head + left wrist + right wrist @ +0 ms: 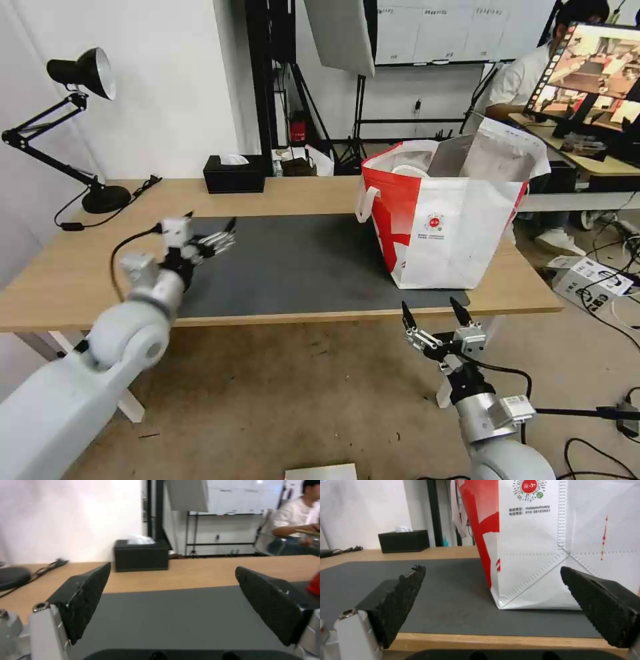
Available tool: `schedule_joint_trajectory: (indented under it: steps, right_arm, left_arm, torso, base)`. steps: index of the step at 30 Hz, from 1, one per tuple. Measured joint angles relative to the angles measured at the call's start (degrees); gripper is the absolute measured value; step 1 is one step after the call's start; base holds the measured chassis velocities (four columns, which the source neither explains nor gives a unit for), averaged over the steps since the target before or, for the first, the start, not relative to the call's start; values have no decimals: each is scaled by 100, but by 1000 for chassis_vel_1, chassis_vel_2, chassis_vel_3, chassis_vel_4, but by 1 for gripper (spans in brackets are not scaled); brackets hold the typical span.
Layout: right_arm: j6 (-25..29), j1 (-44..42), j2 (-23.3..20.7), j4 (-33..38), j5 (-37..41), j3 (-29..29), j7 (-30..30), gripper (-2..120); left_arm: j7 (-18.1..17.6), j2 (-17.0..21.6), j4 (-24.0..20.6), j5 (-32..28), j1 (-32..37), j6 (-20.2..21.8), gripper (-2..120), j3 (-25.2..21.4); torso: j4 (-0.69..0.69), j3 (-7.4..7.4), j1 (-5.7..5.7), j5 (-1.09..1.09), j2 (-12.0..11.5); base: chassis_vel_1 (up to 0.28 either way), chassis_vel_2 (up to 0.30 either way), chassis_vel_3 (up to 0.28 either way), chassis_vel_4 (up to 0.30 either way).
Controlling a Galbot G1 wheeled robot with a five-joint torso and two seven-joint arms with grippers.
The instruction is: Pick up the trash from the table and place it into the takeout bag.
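Two grippers hang empty: at centre left the left gripper (pixel 212 235) hovers over the dark mat (pixel 293 260) on the table (pixel 67 267), jaws spread wide. Right of centre stands the takeout bag (pixel 447 220), upright, mouth open. Lower right, the right gripper (pixel 433 317) waits below the table edge, jaws wide. The bag looks soft and light; its loop handle (pixel 363 200) seems the best hold.

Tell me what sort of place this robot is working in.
Probably an office or robotics lab: a light-wood table with a desk lamp and black tissue box, a whiteboard on the back wall, and a computer monitor on a neighbouring desk.
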Motion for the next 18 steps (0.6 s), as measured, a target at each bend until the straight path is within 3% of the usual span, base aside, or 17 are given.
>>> schedule_joint_trajectory:
  steps: [6, 14, 18]
  right_arm:
    - [0, 0, 0, 0, 0, 0, 1, 100]
    - [0, 0, 0, 0, 0, 0, 1, 100]
    - [0, 0, 0, 0, 0, 0, 1, 100]
  left_arm:
    - [211, -560, -94, 511, 1204, -306, 100, -801]
    - [539, -1268, -112, 1250, 2292, -862, 100, -1200]
    - [601, -1393, -107, 1332, 2476, -953, 100, -1288]
  torso:
    - [2, 0, 0, 0, 0]
    - [2, 0, 0, 0, 0]
    - [1, 0, 0, 0, 0]
  base:
    - [0, 0, 0, 0]
    - [0, 0, 0, 0]
    - [0, 0, 0, 0]
